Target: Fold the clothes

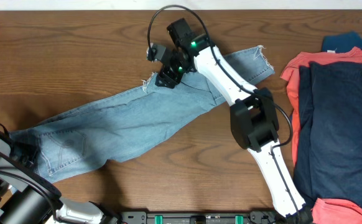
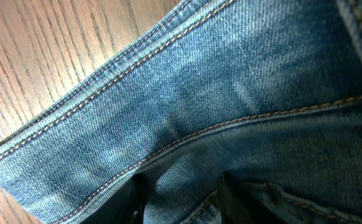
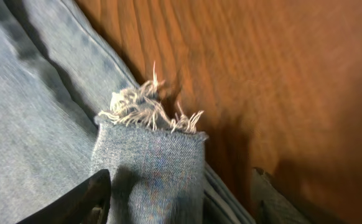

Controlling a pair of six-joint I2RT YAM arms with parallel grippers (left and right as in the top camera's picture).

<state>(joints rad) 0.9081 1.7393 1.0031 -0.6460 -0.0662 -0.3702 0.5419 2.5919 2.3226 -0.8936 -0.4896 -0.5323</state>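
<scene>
Diagonally, jeans (image 1: pixel 125 118), hems (image 1: pixel 263 57) toward upper right.

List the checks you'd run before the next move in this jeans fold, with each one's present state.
1. Waistband grip by the left gripper on the jeans: not ok, its jaws are part open.
2. The right gripper lined up on the frayed hem: ok, jaws straddle it.
3. Right jaws closed on that hem: not ok, open.
4. Legs aligned: not ok, the other hem lies apart.
5. Jeans clear of the garment pile: ok, not touching.
</scene>
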